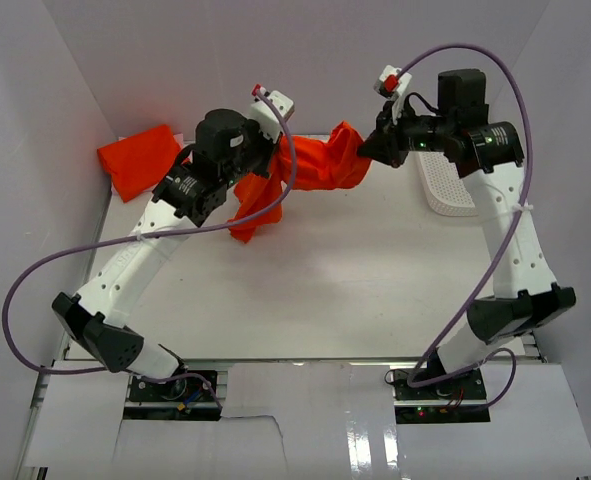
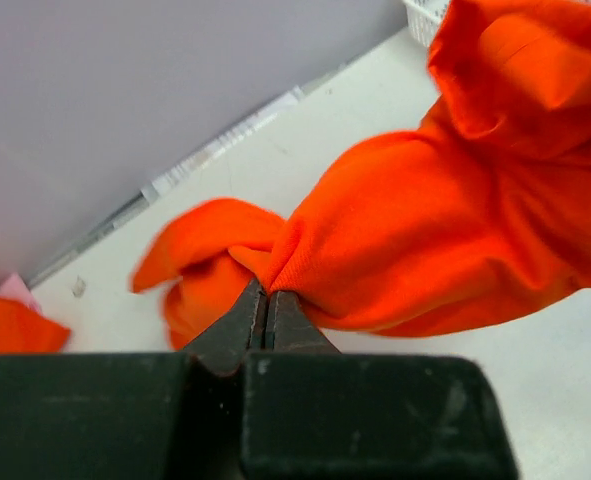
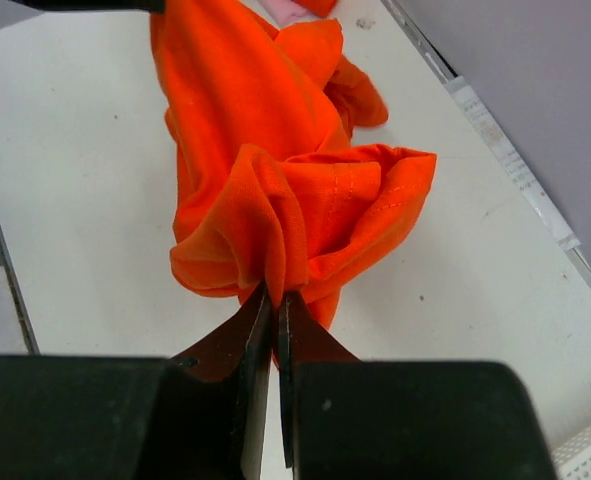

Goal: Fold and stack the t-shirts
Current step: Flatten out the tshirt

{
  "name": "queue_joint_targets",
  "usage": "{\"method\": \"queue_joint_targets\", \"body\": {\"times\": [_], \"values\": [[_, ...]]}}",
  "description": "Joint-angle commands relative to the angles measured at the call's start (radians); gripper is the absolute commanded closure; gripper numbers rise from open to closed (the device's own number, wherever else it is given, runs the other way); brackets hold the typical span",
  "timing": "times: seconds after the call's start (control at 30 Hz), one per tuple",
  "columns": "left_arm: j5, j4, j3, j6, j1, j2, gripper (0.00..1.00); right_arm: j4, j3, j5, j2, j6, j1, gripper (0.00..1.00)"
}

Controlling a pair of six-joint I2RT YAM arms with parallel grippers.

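Observation:
An orange t-shirt (image 1: 310,165) hangs bunched between my two grippers above the far part of the table. My left gripper (image 1: 267,168) is shut on its left end; in the left wrist view (image 2: 265,292) the cloth (image 2: 445,230) spreads right from the closed tips. My right gripper (image 1: 367,150) is shut on its right end; in the right wrist view (image 3: 275,295) the shirt (image 3: 245,130) stretches away from the tips. A loose tail (image 1: 253,215) droops toward the table. A second orange t-shirt (image 1: 140,160) lies folded at the far left.
A white perforated basket (image 1: 445,185) stands at the far right, under the right arm. White enclosure walls (image 1: 65,90) close in the table on the left, back and right. A purple cable (image 1: 45,270) loops beside the left arm.

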State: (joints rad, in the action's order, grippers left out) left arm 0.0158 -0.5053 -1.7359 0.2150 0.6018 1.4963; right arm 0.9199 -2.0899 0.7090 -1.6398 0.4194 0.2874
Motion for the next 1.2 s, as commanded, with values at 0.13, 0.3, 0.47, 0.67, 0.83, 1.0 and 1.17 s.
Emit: {"method": "queue_joint_targets", "body": {"times": [0.13, 0.3, 0.47, 0.67, 0.83, 1.0, 1.17], "values": [[0.199, -0.092, 0.253, -0.206, 0.124, -0.278, 1.0, -0.173, 0.377, -0.043, 0.478, 0.021, -0.002, 0.92], [0.273, 0.005, 0.41, -0.298, 0.236, -0.534, 1.0, -0.192, 0.547, -0.073, 0.711, 0.022, -0.045, 0.92], [0.211, -0.018, 0.453, -0.333, 0.245, -0.608, 1.0, -0.26, 0.675, 0.073, 0.79, -0.059, -0.129, 0.92], [0.159, -0.027, 0.529, -0.329, 0.243, -0.499, 1.0, -0.297, 0.798, -0.002, 0.799, -0.09, -0.143, 0.92], [0.142, 0.172, 0.7, -0.319, 0.243, -0.432, 1.0, -0.276, 0.879, 0.006, 0.692, -0.067, -0.143, 0.92], [0.124, 0.326, 0.826, -0.328, 0.242, -0.354, 1.0, -0.268, 0.935, -0.005, 0.531, -0.031, -0.142, 0.92], [0.133, 0.45, 0.9, -0.342, 0.242, -0.213, 1.0, -0.282, 0.976, -0.032, 0.387, 0.005, -0.14, 0.92]]}}
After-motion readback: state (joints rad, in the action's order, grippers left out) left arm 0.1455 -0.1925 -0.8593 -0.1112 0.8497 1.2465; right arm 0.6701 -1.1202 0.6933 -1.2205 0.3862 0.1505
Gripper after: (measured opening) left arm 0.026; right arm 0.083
